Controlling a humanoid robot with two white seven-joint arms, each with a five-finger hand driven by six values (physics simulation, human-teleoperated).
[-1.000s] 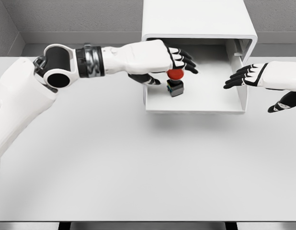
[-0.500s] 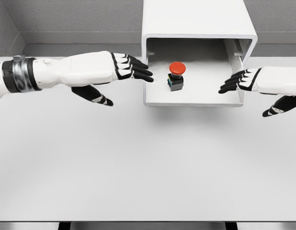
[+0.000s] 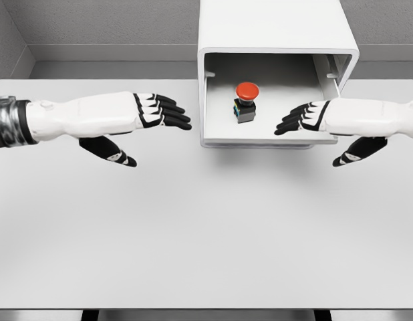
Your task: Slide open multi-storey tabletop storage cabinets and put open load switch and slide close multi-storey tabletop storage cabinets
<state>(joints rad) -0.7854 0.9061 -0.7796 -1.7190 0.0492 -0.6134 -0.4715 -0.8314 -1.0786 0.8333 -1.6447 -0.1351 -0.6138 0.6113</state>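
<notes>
The switch (image 3: 246,101), with its red round top, stands upright inside the pulled-out drawer (image 3: 270,138) of the white cabinet (image 3: 270,27) at the far edge of the bench (image 3: 206,234). Nothing holds it. The right hand (image 3: 313,124) hovers at the drawer's front right corner, fingers spread and empty. The left hand (image 3: 150,117) is off to the drawer's left, also spread and empty. I think closing is already under way: push the drawer front straight back. The bench is pale grey, with grey walls behind.

Simulated lab: bare white table (image 3: 206,234).
</notes>
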